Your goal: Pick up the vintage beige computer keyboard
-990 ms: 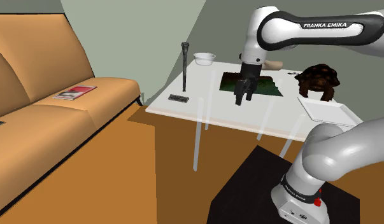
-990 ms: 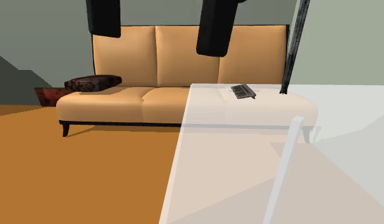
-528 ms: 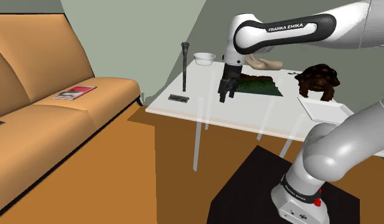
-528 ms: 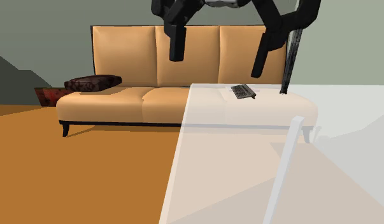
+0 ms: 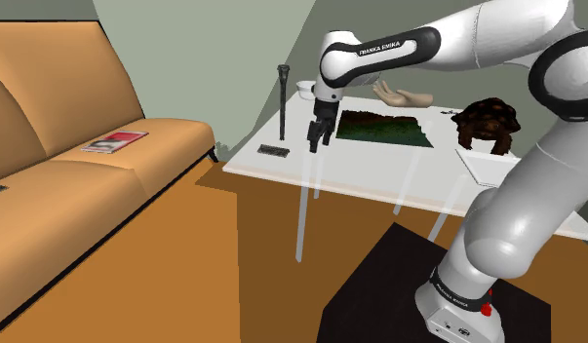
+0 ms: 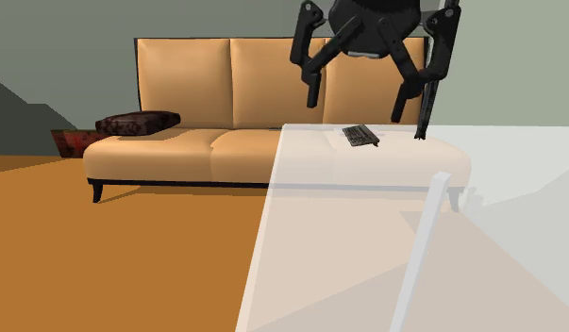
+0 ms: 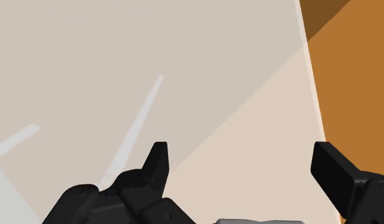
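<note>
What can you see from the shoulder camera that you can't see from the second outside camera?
Shoulder view's extras: the robot's black stand, a magazine on the sofa, a green mat and a brown tortoise on the table. Second exterior view's extras: a dark cushion at the sofa's end. Both: the tan sofa, the small dark keyboard, the black upright pole and the open fingers above the table.

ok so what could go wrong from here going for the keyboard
The open gripper hangs close to the upright black rod; moving in could knock it over. The keyboard lies flat near the table edge, so a poor approach may shove it off or jam the gripper into the tabletop.
</note>
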